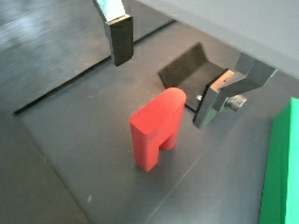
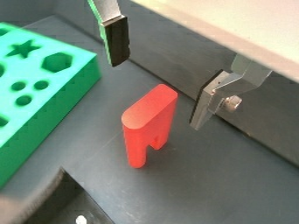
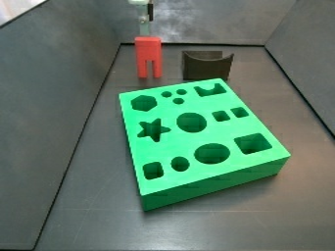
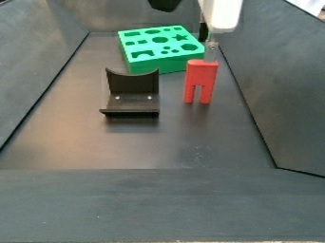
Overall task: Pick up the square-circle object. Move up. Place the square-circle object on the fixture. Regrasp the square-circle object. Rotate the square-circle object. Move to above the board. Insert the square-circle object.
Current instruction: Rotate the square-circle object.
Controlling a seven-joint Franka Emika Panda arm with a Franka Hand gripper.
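The red square-circle object [image 1: 156, 131] stands upright on the dark floor with its notch at the bottom; it shows in both wrist views and both side views [image 2: 149, 122] [image 3: 148, 56] [image 4: 200, 80]. My gripper [image 1: 165, 74] is open and empty, with its fingers [image 1: 121, 39] apart on either side just above the object's rounded top. In a side view the gripper [image 3: 144, 12] hangs right over the object. The dark fixture [image 3: 206, 63] stands next to the object. The green board [image 3: 197, 137] lies a little apart from both.
Grey walls enclose the floor on all sides [image 3: 78, 88]. The fixture [image 4: 129, 95] sits about one block's width from the object. The board's edge [image 1: 284, 166] shows close to the object in a wrist view.
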